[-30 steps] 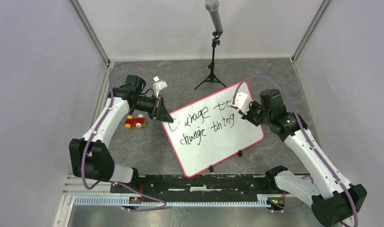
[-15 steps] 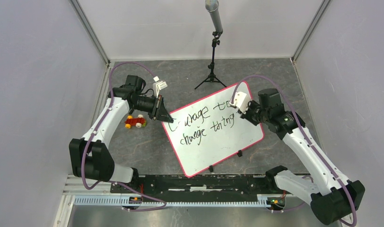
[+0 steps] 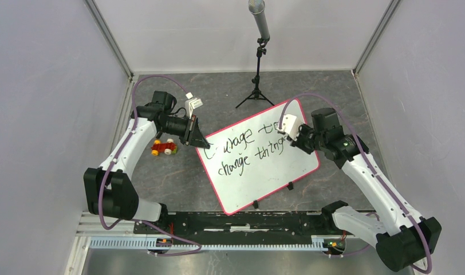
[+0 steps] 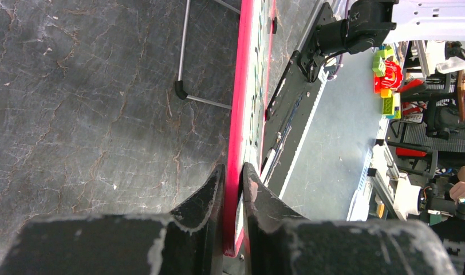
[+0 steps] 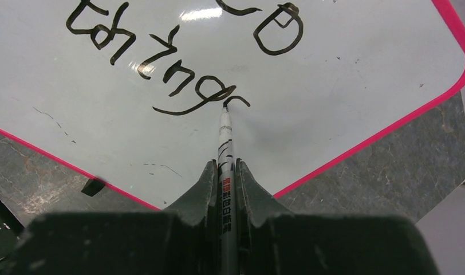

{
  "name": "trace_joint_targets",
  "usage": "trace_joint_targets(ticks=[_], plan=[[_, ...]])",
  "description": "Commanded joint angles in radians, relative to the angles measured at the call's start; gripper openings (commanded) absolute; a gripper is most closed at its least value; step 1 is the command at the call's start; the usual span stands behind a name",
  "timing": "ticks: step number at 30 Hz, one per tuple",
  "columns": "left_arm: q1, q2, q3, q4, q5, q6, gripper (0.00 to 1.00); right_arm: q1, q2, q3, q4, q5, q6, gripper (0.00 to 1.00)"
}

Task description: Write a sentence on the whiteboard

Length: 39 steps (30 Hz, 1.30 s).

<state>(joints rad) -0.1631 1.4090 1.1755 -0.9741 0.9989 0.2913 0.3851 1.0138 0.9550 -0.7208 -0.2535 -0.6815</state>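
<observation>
Pink-red rim and white face: the whiteboard (image 3: 263, 179) sits in the middle of the dark stone-patterned table (image 3: 178, 183), turned at an angle between the two arms. The wrist views suggest it stands on thin legs, though I cannot tell how steeply it leans.

The sentence (image 3: 248, 147) runs across the whiteboard in two lines of black script. The upper line reads "courage to" and the lower "change thing", with a short fresh stroke after the g.

The left gripper (image 3: 203, 142) is clamped on the whiteboard's left corner. In the left wrist view its two black fingers (image 4: 210, 192) close on either side of the rim (image 4: 239, 114), which is seen edge-on.

The right gripper (image 3: 289, 139) hangs over the right end of the lower line. In the right wrist view it is closed around a slim white marker (image 5: 225, 143) that juts out straight between the fingers. The marker's black tip (image 5: 225, 105) touches the whiteboard at the small curl after the g.

A red and yellow toy car (image 3: 164, 148) lies on the table just left of the whiteboard, below the left arm. A microphone on a tripod (image 3: 257, 86) stands at the far side.
</observation>
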Motion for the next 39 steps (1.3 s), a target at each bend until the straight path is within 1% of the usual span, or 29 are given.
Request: trace_joint_targets(ticks=[1,9,21,25,29,39], plan=[[-0.027,0.008,0.001,0.02,-0.074,0.065,0.02,-0.002,0.014,0.005,-0.037,0.009,-0.039,0.0],[-0.027,0.01,0.002,0.02,-0.072,0.063,0.02,-0.003,0.007,0.0,-0.023,0.068,-0.042,0.0],[-0.027,0.016,0.006,0.019,-0.07,0.063,0.02,-0.001,0.008,-0.021,-0.055,0.126,-0.093,0.0],[-0.027,0.018,0.009,0.019,-0.072,0.063,0.02,0.0,0.03,-0.019,-0.092,0.098,-0.108,0.0],[-0.027,0.017,0.004,0.02,-0.074,0.063,0.02,0.001,0.051,0.005,-0.14,0.025,-0.119,0.0],[-0.027,0.013,0.0,0.019,-0.074,0.066,0.02,0.0,0.051,0.044,-0.13,-0.096,-0.093,0.0]])
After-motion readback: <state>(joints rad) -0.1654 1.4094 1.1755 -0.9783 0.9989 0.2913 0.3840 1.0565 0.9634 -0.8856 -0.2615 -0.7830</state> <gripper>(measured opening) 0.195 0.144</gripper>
